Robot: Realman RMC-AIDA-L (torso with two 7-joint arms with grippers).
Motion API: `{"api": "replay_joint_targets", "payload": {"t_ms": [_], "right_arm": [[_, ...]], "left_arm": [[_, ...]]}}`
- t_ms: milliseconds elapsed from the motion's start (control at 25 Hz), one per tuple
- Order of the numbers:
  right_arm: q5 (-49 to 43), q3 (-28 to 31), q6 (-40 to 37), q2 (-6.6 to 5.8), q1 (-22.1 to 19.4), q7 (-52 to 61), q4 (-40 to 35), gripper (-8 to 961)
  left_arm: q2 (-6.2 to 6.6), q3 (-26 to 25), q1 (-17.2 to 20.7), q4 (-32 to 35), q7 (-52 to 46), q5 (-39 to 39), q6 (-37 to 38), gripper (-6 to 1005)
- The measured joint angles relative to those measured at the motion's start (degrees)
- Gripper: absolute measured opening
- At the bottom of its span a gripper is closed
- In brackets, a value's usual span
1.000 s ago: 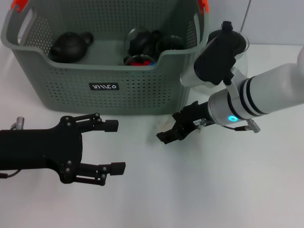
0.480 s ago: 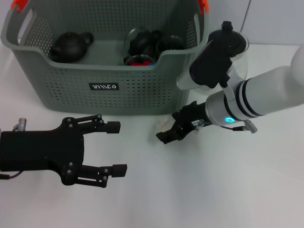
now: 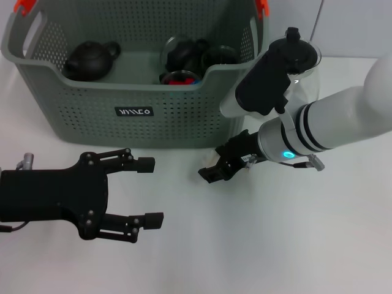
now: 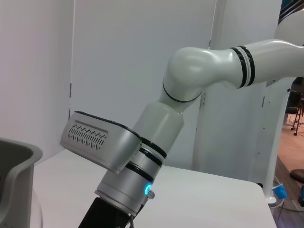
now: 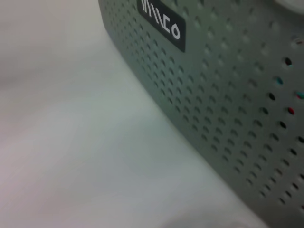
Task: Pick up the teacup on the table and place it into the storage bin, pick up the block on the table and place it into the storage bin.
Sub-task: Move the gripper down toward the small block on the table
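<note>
The storage bin is a grey-green perforated basket with orange clips, standing at the back left; its wall and black label fill the right wrist view. A small pale object shows on the table at my right gripper's fingers. Inside the bin lie a black clay teapot and several dark vessels. My right gripper hangs low over the table, just in front of the bin's front right corner. My left gripper is open and empty at the lower left, in front of the bin.
A glass teapot with a black lid stands right of the bin, partly behind my right arm. The left wrist view shows that arm and a corner of the bin's rim. White table lies open in front.
My right arm has shifted slightly left, bringing its gripper a little closer to the bin's corner. The left gripper has not moved and stays open.
</note>
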Motion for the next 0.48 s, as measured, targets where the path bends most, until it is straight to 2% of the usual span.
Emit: {"api": "replay_joint_targets", "payload": {"t_ms": [80,480], "right_arm": [[0.01,-0.05,0.29,0.00,0.06,0.00,0.15,708],[0.07,-0.14,1.06,0.00,0.47,0.00,0.28,704]], "left_arm": [[0.00,0.00,0.00,-0.03,0.00,0.00,0.00,907],[0.00,0.00,-0.04,-0.06,0.00,-0.01,-0.01,908]]}}
